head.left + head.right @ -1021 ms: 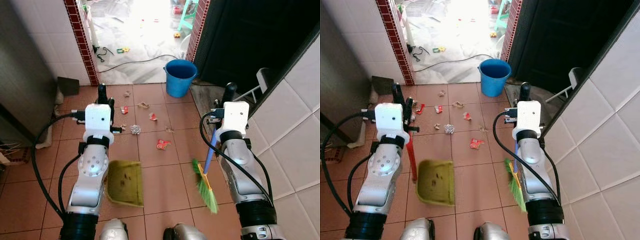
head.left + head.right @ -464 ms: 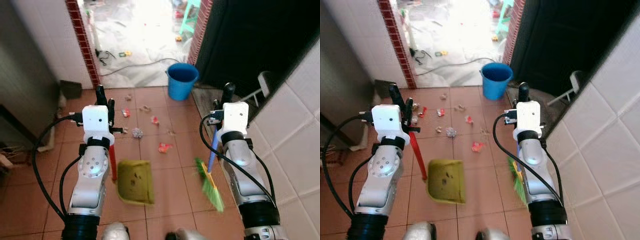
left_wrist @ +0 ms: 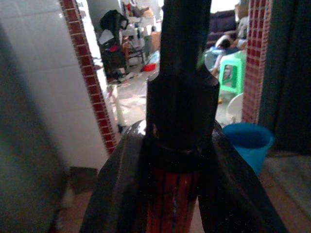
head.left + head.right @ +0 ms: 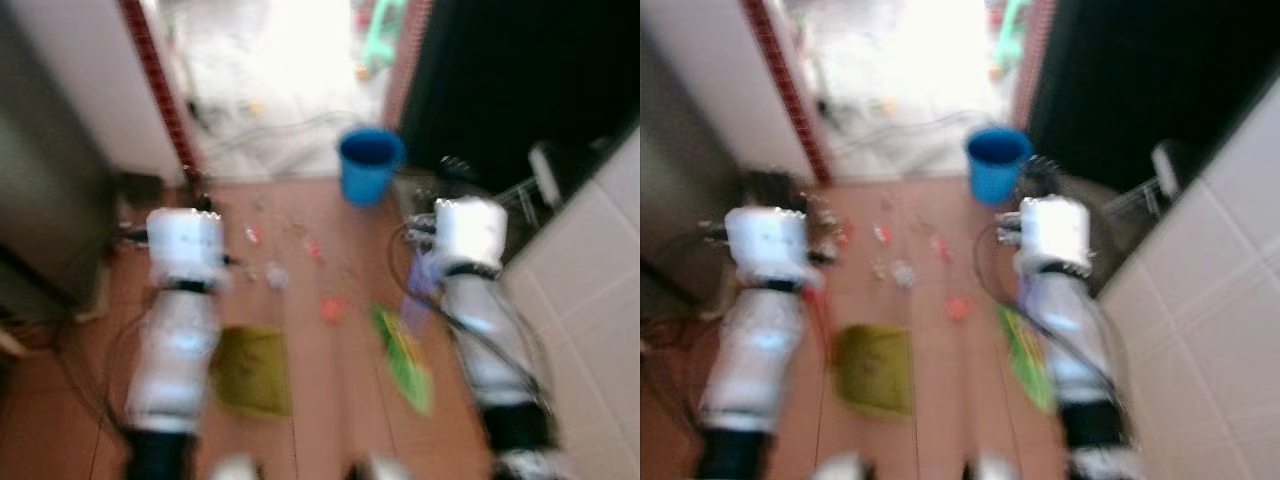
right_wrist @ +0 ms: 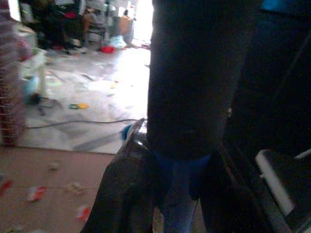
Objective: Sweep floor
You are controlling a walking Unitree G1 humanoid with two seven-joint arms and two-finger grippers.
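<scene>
Head views blurred. Broom (image 4: 402,355), green bristles on a blue handle, slants over the terracotta floor (image 4: 330,400) at about 4 o'clock from the litter scraps (image 4: 331,308). Right gripper (image 5: 167,194) is clamped on its handle, fingers (image 5: 121,194) pressed to either side. Dustpan (image 4: 250,370), olive green, lies at 7 o'clock from the scraps; left gripper (image 3: 172,194) grips its red handle (image 3: 170,208) tight. Blue bucket (image 4: 370,165) stands at 1 o'clock beyond the scraps, beside the red brick doorway edge (image 3: 80,58).
</scene>
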